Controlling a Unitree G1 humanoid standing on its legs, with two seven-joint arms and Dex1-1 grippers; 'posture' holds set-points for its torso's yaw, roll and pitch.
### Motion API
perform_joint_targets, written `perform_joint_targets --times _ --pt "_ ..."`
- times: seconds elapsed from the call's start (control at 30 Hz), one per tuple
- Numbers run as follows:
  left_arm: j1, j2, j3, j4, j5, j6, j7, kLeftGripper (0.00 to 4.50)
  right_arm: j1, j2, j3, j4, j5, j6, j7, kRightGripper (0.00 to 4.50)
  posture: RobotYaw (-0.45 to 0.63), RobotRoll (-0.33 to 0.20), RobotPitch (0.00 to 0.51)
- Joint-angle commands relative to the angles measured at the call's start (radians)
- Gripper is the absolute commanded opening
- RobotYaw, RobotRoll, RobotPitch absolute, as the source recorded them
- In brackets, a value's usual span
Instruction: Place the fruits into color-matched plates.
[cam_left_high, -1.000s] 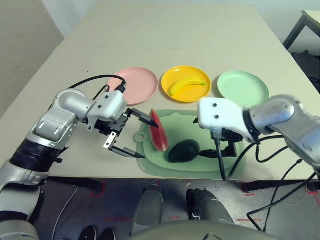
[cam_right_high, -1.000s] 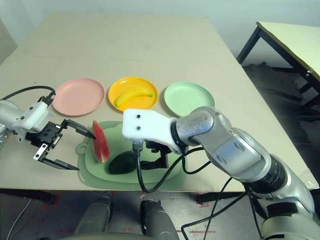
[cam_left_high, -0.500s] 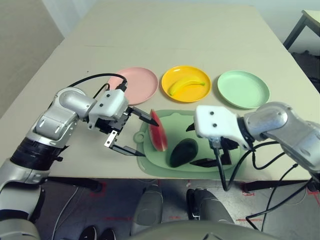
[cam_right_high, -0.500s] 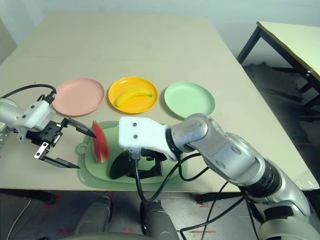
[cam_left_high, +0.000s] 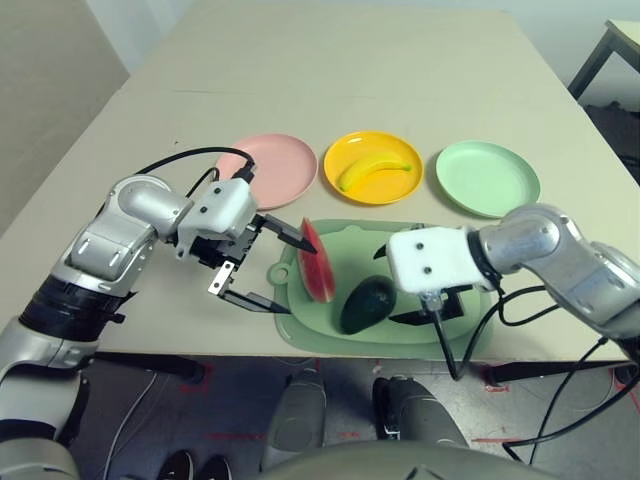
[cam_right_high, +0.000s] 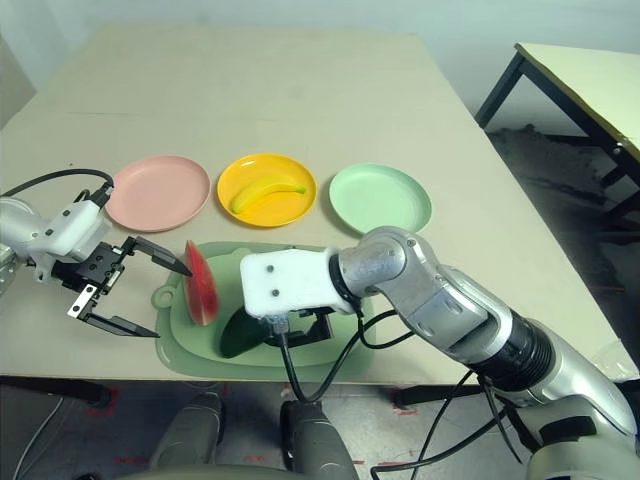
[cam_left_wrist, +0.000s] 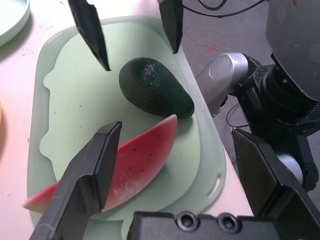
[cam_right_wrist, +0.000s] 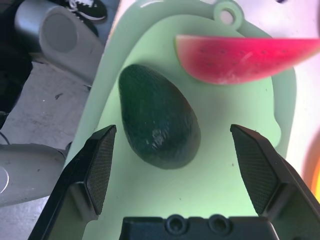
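avocado (cam_right_wrist: 159, 123) | right gripper (cam_right_wrist: 177, 165) is lowering toward it, fingers spread

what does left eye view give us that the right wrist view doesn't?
Left eye view alone: the pink plate, the yellow plate holding the banana, the empty green plate, and the open left hand beside the watermelon wedge. Right wrist view alone: a close look along the open right hand, its fingers still short of the avocado. Both share the avocado, the watermelon wedge and the pale green mat.
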Motion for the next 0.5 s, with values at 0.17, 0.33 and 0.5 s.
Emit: perform_joint_targets --times 0.17,0.33,0.5 --pt "0.012 0.014 0.0 -0.013 0.018 -0.016 -0.007 4.5 0.035 0.024 0.034 0.018 -0.034 -0.041 0.029 4.46 0.22 0.0 0.158" --pt "0.011 0.017 -0.009 -0.009 0.026 -0.024 -0.007 4.5 0.041 0.06 0.054 0.047 -0.07 -0.059 0.029 4.46 0.21 0.0 0.159" --pt "0.015 0.021 -0.01 -0.015 0.022 -0.026 -0.007 4.5 0.041 0.086 0.064 0.063 -0.096 -0.062 0.03 4.46 0.22 0.0 0.159"
